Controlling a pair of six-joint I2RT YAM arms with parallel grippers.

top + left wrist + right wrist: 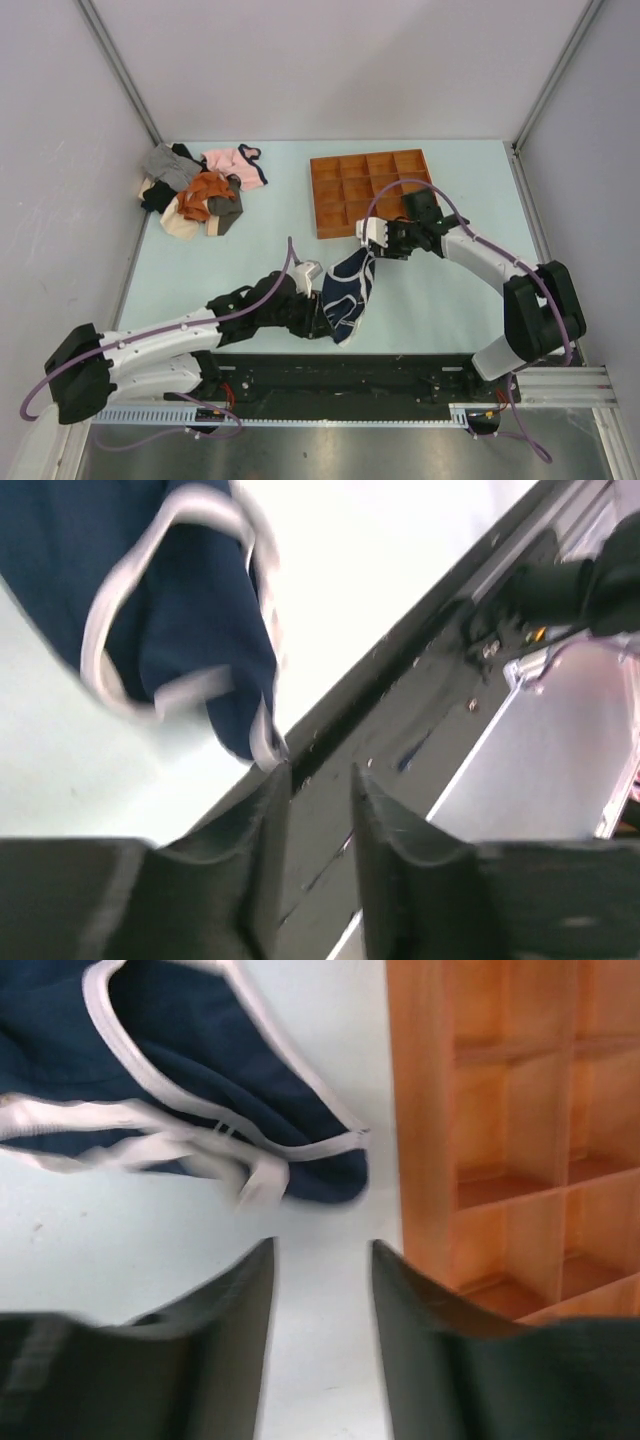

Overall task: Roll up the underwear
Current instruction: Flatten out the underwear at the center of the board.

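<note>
Left pincer [320, 780] and right pincer [322, 1250] flank the underwear [348, 290].

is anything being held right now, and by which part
Nothing is held. The left fingers and right fingers stand apart with empty gaps; the navy underwear lies loose just beyond both.

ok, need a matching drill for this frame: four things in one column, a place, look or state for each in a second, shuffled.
Things:
1. underwear
2. tray
3. clothes pile
4. right gripper

Descriptions:
a. heaped in the far left corner
b. jaws apart, nothing between them
c. navy with white trim, crumpled
d. wooden, split into compartments

Pairs: 1-c, 2-d, 3-a, 4-b
</note>
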